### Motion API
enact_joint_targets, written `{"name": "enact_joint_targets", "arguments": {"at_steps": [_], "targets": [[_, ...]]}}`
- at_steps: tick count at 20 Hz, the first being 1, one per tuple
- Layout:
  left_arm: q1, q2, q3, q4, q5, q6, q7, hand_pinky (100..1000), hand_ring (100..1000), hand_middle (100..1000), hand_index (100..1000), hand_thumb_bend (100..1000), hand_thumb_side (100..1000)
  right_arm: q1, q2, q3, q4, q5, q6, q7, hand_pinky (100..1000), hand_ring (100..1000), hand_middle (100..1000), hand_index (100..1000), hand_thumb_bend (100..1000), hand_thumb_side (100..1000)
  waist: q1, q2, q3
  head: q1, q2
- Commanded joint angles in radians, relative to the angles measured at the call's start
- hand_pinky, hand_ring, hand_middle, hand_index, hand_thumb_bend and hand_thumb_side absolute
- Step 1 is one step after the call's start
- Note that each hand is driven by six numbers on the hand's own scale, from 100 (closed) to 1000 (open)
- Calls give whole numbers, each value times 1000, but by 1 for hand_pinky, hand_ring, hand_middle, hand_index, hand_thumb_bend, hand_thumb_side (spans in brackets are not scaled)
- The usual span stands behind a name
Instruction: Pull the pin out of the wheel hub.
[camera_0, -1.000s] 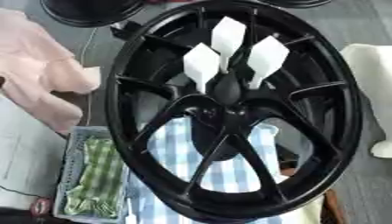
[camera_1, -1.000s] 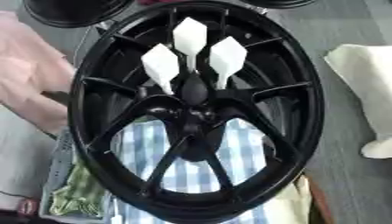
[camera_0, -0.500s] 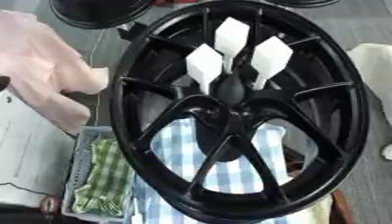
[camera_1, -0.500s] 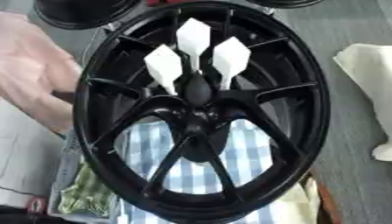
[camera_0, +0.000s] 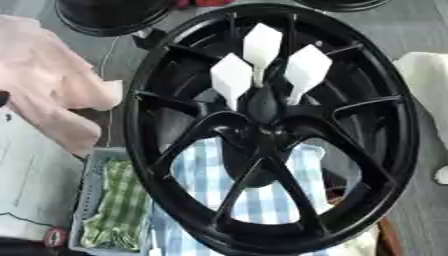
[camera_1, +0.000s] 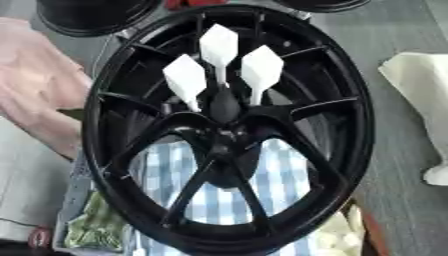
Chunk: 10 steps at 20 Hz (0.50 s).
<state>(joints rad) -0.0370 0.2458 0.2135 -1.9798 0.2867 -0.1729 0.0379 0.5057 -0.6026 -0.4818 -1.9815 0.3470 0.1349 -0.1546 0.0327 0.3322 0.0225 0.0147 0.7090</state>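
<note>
Nothing moved: pin (camera_0: 261, 65) still in wheel hub (camera_0: 262, 131)

Black wheel (camera_0: 271, 130), white pin fins (camera_0: 262, 45), blue-white checked cloth (camera_0: 262, 200), green checked cloth (camera_0: 118, 205), pink cloth (camera_0: 52, 105), grey floor (camera_0: 411, 30).

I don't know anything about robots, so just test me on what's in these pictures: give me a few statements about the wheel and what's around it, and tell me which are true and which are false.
1. The wheel hub is black. True.
2. A red pin sticks out of the middle. False: the pin has three white diamond-shaped fins, standing above the centre.
3. A blue and white checked cloth shows through the lower spokes. True.
4. A robot hand is gripping the pin. False: no robot hand shows in either view.
5. The grey basket with a green checked cloth sits right of the wheel. False: it is at the lower left.
</note>
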Motion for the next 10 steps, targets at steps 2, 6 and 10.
{"name": "enact_joint_targets", "arguments": {"at_steps": [2,6,10], "targets": [[-9,12,2,-20,2,3,0,871,702,668,788,159,768,-40,-11,-10,-18,36,-39,-51,797,819,741,804,231,229,-5,-21,0,-3,-12],[-12,22,2,-20,3,-3,4,870,702,668,787,153,761,-118,-29,14,-18,-20,-102,-115,788,764,669,764,100,313,-3,-24,2,-7,-9],[-28,41,0,-20,5,-12,17,870,703,670,788,145,749,-201,-53,77,-18,-84,-166,-179,788,758,657,749,100,393,-1,-30,10,-12,-9]]}}
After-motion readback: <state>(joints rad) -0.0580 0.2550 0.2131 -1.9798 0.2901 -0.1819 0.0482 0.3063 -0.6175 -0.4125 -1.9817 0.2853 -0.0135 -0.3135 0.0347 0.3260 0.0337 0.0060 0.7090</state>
